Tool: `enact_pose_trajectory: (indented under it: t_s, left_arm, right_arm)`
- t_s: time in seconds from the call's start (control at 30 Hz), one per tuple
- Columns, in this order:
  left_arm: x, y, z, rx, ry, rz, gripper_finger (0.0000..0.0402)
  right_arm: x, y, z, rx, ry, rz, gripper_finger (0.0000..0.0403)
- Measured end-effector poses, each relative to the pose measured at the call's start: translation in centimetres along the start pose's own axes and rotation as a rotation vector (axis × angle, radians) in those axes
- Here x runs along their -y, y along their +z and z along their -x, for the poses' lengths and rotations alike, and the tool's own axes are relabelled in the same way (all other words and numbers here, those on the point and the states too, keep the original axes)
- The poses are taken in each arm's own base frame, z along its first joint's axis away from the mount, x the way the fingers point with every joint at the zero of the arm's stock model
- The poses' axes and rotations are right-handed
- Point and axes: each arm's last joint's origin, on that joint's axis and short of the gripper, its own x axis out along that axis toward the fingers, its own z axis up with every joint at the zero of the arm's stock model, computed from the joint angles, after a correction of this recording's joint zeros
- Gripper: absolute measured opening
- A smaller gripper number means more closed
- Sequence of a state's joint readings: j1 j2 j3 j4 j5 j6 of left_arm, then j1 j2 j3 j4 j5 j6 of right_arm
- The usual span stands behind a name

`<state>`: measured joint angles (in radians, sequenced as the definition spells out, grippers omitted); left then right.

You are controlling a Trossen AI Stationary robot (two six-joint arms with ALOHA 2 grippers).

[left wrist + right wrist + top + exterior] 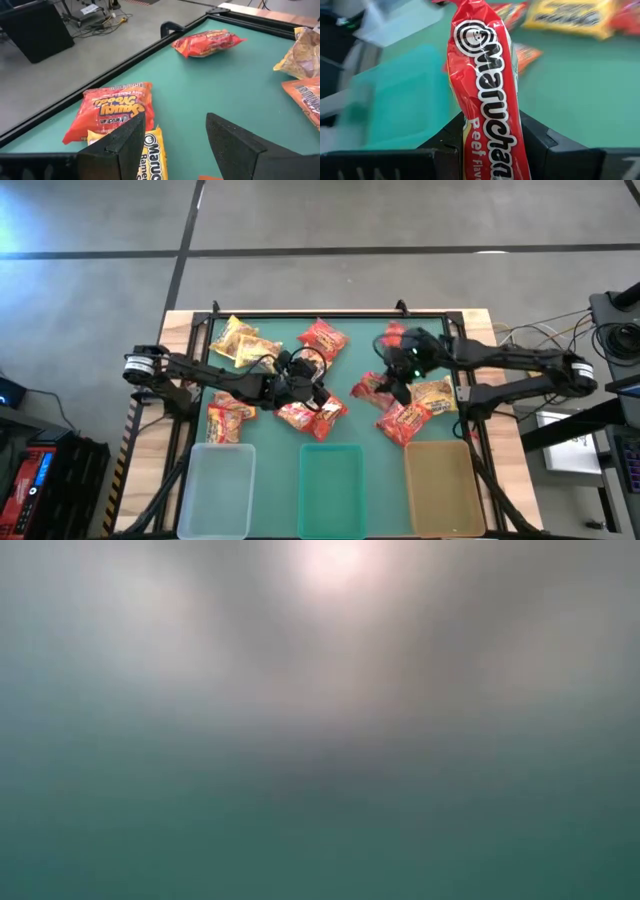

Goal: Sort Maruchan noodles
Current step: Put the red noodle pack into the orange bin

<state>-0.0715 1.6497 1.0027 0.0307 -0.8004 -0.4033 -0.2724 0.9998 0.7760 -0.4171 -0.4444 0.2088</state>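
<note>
The right gripper [490, 145] is closed on a red packet [487, 90]. The packet stands upright between the two dark fingers, and its white letters read Maruchan and Beef. In the high view this gripper [405, 370] is over the right part of the green mat [360, 355], above a group of packets.

The left gripper [172, 142] is released; its two fingers stand apart with nothing between them. It is well above the mat, just beside a red-orange packet [112, 112] and a yellow packet [152, 155] that lie touching each other. From above, the left gripper [300, 388] is near the middle of the mat.

I judge the task to be only at its beginning. The three trays along the near edge look empty: a clear tray [217, 488] on the left, a green tray [331, 488] in the middle, a brown tray [444, 488] on the right. Apart from the red one in the right gripper, every packet that shows lies loose on the mat, so nearly all the sorting is left.

The packets are square and flat, of shiny crinkled plastic that catches the light. They should bend and slip easily. The mat is smooth and matte, with a dark raised frame [125, 67] around it. The trays are shallow rectangles with rounded corners. The low view shows only a blur.
</note>
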Motion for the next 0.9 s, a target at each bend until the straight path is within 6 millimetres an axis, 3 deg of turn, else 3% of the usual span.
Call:
enact_pose_trajectory:
  t_s: [0.53,0.9]
  left_arm:
    - [0.6,-0.4,0.6,-0.003,-0.022,0.041,0.0194]
    - [1.7,-1.0,1.9,-0.003,-0.068,0.058,0.0194]
  right_arm:
    - [-6.8,-6.1,0.4,-0.361,0.168,-0.077,0.011]
    - [-8.8,-9.3,1.0,-0.612,0.126,-0.089,0.0111]
